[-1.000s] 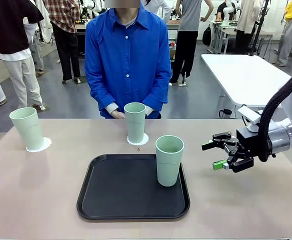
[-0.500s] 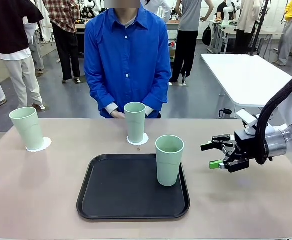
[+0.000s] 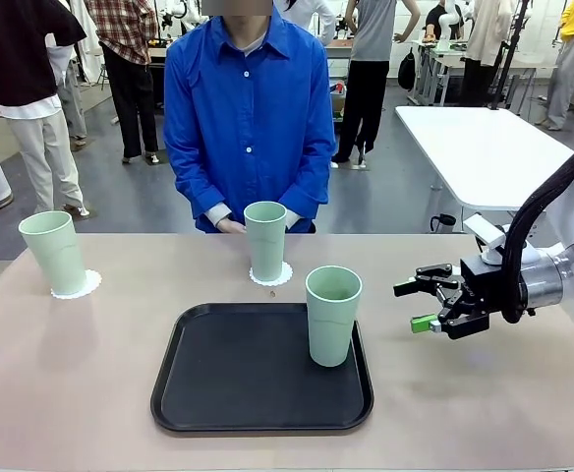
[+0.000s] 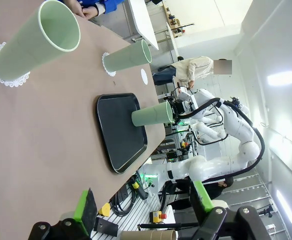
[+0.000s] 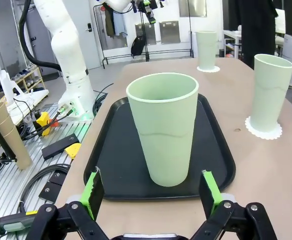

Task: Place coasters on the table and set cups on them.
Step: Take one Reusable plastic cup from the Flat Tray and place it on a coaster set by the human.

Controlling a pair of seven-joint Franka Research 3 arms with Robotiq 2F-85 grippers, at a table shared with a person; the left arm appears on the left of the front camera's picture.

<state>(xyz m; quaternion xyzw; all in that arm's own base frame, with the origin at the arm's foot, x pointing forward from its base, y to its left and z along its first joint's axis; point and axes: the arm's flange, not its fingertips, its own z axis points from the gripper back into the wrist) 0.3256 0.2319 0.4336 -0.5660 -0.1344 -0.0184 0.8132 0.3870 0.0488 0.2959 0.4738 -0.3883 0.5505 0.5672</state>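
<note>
The tan table [image 3: 81, 393] has a black tray [image 3: 228, 383] in the middle, on the robot's side. One pale green cup [image 3: 332, 315] stands up straight on the tray, near its far right corner. The right gripper [image 3: 413, 306] hangs above the table just to the right of the tray. It points at this cup, and its two fingers are spread wide with nothing between them. It is not touching the cup. In the right wrist view the cup sits right between the two green pads [image 5: 92, 192], a bit farther off. A second cup [image 3: 265, 241] stands on a lacy white coaster [image 3: 283, 276] just past the tray. It is in front of a person in a blue shirt, and the person's hand [image 3: 230, 225] rests at the table edge behind it. A third cup [image 3: 53, 253] stands on another coaster [image 3: 83, 287] far over on the left. The left gripper [image 4: 143, 200] is up above the left end of the table. Its fingers are spread wide too and hold nothing.
</note>
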